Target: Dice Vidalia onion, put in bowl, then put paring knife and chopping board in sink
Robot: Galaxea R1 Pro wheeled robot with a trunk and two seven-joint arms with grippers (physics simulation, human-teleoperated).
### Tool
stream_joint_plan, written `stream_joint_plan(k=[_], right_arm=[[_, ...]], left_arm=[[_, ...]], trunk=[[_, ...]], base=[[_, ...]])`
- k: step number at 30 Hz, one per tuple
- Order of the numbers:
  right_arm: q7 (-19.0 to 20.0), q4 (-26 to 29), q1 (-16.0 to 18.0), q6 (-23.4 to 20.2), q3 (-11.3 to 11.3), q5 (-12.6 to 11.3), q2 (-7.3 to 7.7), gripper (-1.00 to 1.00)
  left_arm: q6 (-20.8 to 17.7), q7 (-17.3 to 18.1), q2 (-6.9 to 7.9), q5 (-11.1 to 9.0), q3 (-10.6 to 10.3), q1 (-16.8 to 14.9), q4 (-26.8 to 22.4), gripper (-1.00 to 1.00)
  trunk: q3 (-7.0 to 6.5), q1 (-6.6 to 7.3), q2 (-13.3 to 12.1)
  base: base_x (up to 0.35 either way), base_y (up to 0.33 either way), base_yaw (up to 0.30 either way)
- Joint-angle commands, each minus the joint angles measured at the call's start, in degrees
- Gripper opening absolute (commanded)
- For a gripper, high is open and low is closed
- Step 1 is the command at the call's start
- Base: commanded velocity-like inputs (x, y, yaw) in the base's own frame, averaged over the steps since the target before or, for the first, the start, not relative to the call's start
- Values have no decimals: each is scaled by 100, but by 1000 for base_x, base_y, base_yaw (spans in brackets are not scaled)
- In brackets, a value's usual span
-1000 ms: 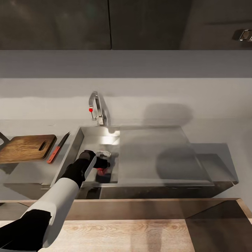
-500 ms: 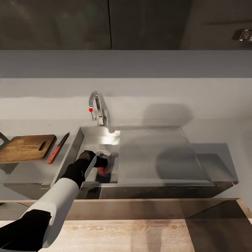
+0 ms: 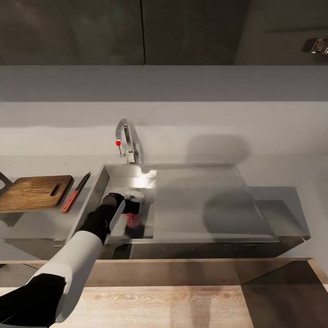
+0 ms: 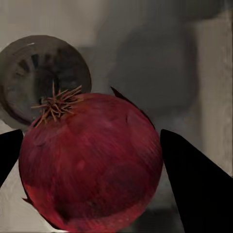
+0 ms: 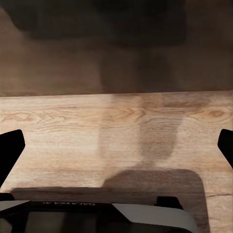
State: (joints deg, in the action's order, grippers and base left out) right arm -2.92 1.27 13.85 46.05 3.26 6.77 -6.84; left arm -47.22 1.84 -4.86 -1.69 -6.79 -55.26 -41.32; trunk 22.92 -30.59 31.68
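My left pincer (image 4: 92,160) reaches into the sink (image 3: 102,182), fingers spread either side of the red onion (image 4: 90,162) beside the drain (image 4: 41,77); my right pincer (image 5: 116,150) gapes over wood flooring (image 5: 121,126).

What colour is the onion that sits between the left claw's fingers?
Dark red, with a dry brownish root tuft; the onion shows best in the left wrist view.

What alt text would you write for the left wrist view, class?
A dark red onion with a dried root tuft sits between the left gripper's two black fingers, just above the grey sink floor, with the round drain behind it.
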Motion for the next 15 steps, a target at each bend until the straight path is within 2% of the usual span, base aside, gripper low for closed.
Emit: stream_joint_plan(k=[1, 10, 15], right_arm=[[-28, -4, 3, 16, 34, 61, -1, 100], [-25, -4, 3, 18, 39, 61, -1, 100], [-25, -4, 3, 18, 40, 61, 1, 100]], left_arm=[[-36, 10, 2, -6, -9, -2, -113, -100], [-241, 0, 6, -7, -14, -2, -887, -100], [-713, 0, 22, -2, -15, -2, -1489, -100]], trunk=[[4, -2, 6], [-72, -2, 6], [-117, -2, 6]], base=[[0, 0, 0], [0, 0, 0], [0, 0, 0]])
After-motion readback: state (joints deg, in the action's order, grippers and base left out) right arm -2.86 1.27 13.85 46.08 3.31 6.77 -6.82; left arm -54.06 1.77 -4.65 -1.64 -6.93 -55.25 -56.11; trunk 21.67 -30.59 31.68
